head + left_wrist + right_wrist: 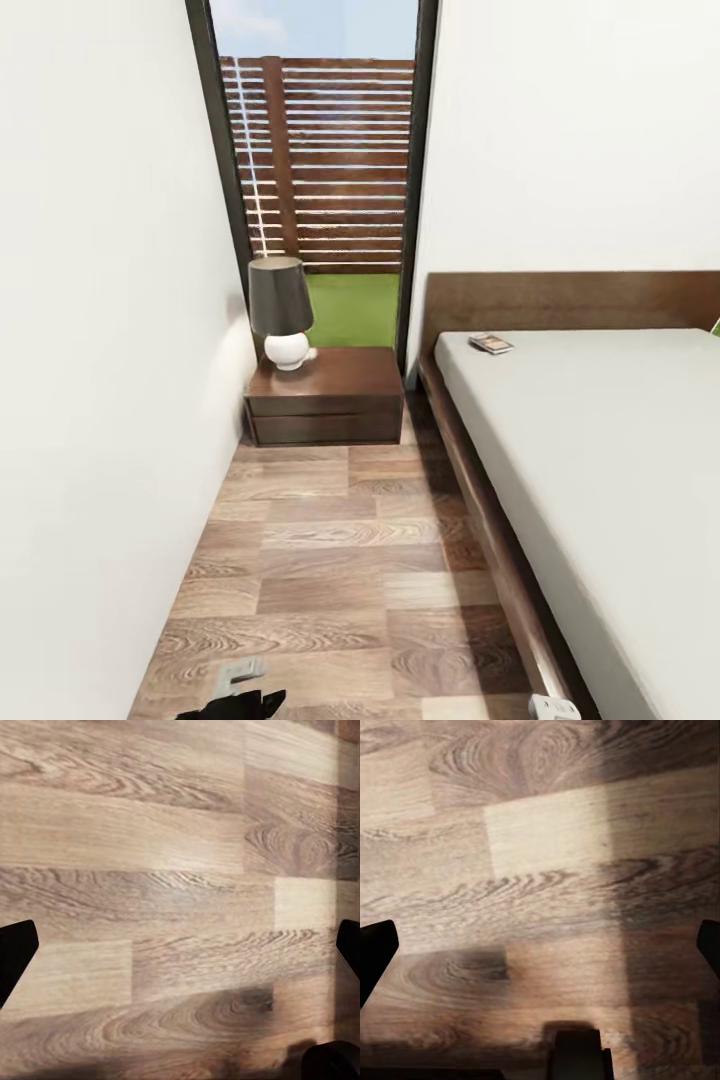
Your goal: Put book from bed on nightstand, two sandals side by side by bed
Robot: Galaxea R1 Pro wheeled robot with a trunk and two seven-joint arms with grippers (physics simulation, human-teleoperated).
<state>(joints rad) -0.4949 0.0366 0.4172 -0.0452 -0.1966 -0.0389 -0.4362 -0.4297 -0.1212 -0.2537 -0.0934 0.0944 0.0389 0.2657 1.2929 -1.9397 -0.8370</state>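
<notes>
The book (491, 344) lies flat on the white mattress of the bed (600, 450), near the brown headboard at its left corner. The nightstand (325, 395) stands against the window wall, left of the bed, with a lamp on its left part. The sandals are out of view. In the left wrist view my left gripper (180, 945) hangs open over bare wood-plank floor, nothing between its dark fingers (15, 949). My right gripper (540, 945) is open too, over floor, with dark fingers (375, 949) far apart. Parts of both arms peek in at the head view's lower edge.
A lamp (280, 310) with a dark shade and white base stands on the nightstand. A white wall (90, 350) closes the left side, leaving a narrow floor aisle (340, 560) between it and the bed frame (490, 530). A tall window (320, 170) shows fence and grass.
</notes>
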